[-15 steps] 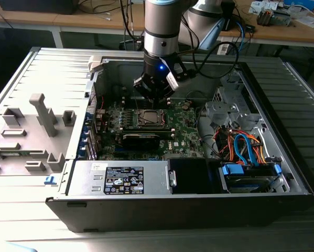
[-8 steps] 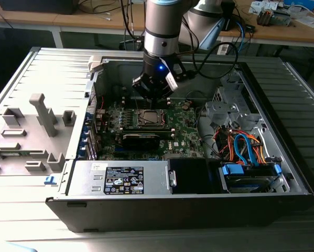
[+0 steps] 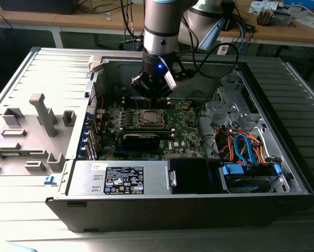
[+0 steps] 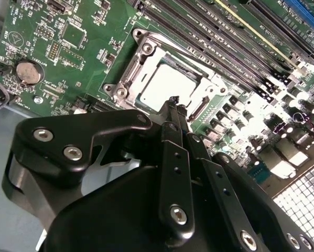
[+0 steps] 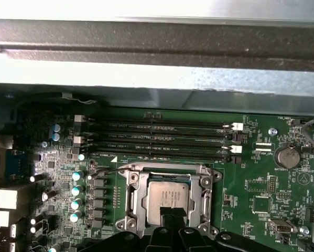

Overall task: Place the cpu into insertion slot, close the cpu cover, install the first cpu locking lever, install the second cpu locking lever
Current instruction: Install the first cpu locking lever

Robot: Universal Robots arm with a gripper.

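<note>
Gripper point(image 4: 173, 103) matte black, bolted linkage plates, the two slim fingertips pressed together with nothing between them, tips hovering just over the near edge of the cpu point(image 4: 167, 84). The cpu is a flat square chip with a pale grey-silver metal lid, seated in the socket at the middle of the motherboard point(image 5: 261, 184); in the first wrist view the cpu point(image 5: 168, 196) lies flat with the gripper point(image 5: 172, 214) tip just beside its edge. The cpu cover point(image 4: 141, 59) is a thin stamped silvery frame with an open centre, lying down around the chip, cpu top showing through the opening. In the exterior view the arm point(image 3: 160, 26), a grey cylinder with a blue light at the wrist, comes down near vertical into the open computer case point(image 3: 298, 173), gripper point(image 3: 152, 98) pointing straight down over the socket. Four long black memory slots point(image 5: 162, 139) run parallel along one side of the socket. One round silver coin battery point(image 5: 286, 157) sits near the board's corner. Green board, glossy, densely populated.
</note>
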